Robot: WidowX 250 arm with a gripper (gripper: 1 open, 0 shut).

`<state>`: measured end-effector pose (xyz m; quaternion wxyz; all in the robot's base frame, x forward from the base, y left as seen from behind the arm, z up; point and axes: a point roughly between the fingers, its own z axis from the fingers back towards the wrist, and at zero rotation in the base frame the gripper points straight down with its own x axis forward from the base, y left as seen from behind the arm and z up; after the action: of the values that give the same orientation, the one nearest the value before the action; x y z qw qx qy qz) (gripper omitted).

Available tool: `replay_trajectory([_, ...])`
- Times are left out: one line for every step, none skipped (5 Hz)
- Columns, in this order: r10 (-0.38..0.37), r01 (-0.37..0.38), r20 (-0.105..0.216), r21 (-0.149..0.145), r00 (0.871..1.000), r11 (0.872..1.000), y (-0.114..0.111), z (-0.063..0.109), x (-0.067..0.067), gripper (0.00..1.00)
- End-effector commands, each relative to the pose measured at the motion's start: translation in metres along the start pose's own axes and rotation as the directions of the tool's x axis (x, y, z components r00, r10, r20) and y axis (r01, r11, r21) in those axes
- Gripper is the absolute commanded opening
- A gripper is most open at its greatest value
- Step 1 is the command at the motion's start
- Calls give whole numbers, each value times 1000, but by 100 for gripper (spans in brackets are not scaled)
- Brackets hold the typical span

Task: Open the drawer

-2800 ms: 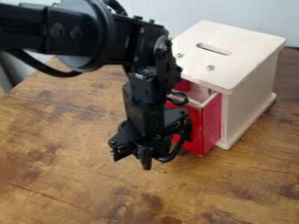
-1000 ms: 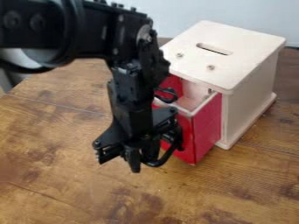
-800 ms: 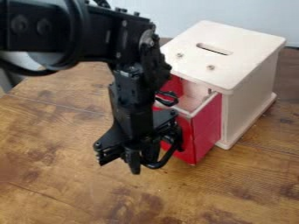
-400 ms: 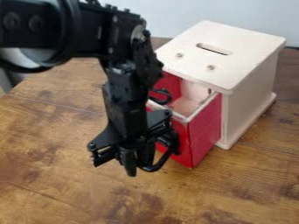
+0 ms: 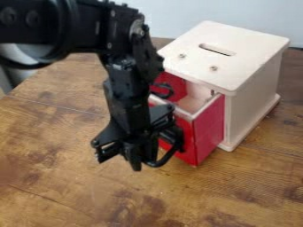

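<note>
Nearest to where I stand is bare wooden tabletop (image 5: 71, 191), scuffed and knotty, with open room running toward the lower left. That is the way the drawer has to travel, and nothing lies in its path.

Next comes the gripper (image 5: 134, 158), hanging straight down from the black arm (image 5: 83, 31), its fingertips low over the table. The jaws stand narrow, and the black wire loop handle (image 5: 169, 149) curves out right beside them on the right. From this side I cannot tell whether they pinch the wire or merely sit within the loop; the arm's body hides the contact.

Directly behind the gripper, up and to the right, is the red drawer (image 5: 199, 124). It already juts out of the pale wooden casing (image 5: 236, 66), with its red side wall and some of its top showing. Its long axis runs from the casing toward the lower left, in line with the gripper.

I judge the drawer partly open; any further pull should keep along that line, since a sideways drag could skew the drawer in its slot or shift the light casing, which stands near the table's far edge.
</note>
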<state>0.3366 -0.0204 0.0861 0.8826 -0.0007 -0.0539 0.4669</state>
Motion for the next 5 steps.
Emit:
replay_trajectory([-99, 105, 98, -57, 990, 993, -13, 29, 13, 0])
replay_trajectory([-116, 119, 113, -18, 987, 993, -1, 29, 17, 0])
replay_trajectory([-131, 130, 109, 18, 985, 991, 12, 29, 22, 0])
replay_trajectory([-118, 114, 89, 42, 989, 993, 12, 27, 15, 0])
replay_trajectory([-101, 97, 64, 58, 993, 994, 10, 23, 9, 0])
